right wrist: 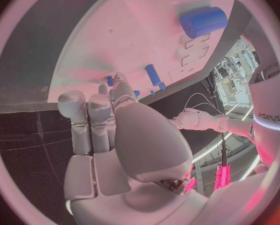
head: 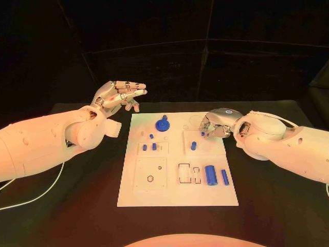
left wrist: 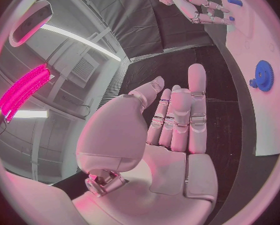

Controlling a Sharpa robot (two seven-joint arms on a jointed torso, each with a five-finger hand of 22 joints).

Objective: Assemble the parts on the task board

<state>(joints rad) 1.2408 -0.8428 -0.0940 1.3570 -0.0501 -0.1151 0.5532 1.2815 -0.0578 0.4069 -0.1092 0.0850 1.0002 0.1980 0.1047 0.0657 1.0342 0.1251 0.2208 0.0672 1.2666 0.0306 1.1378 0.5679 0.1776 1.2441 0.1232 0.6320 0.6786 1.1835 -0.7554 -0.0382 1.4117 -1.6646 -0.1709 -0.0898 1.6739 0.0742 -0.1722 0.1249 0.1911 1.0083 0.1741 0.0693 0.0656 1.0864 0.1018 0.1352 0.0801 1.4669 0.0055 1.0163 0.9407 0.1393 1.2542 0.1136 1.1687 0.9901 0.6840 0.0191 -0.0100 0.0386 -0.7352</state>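
Note:
The white task board [head: 178, 191] lies in the middle of the table. A blue gear [head: 163, 125] [left wrist: 263, 75] sits near its far edge. Small blue pegs [head: 149, 147] stand at mid-left and another peg [head: 194, 145] at mid-right. A thick blue cylinder [head: 209, 175] [right wrist: 203, 21] and a thin blue rod [head: 224, 177] lie at the near right. My left hand [head: 122, 95] [left wrist: 177, 122] is raised beyond the board's far-left corner, fingers extended, holding nothing. My right hand [head: 216, 123] [right wrist: 109, 130] hangs over the far-right part, fingertips down at a tiny blue part [head: 203, 135] [right wrist: 110, 80]; whether it pinches that part is unclear.
Black table [head: 75, 206] surrounds the board on all sides. A white cable [head: 38, 193] trails under my left arm. Open slots and outlines [head: 151, 174] mark the board's near-left area.

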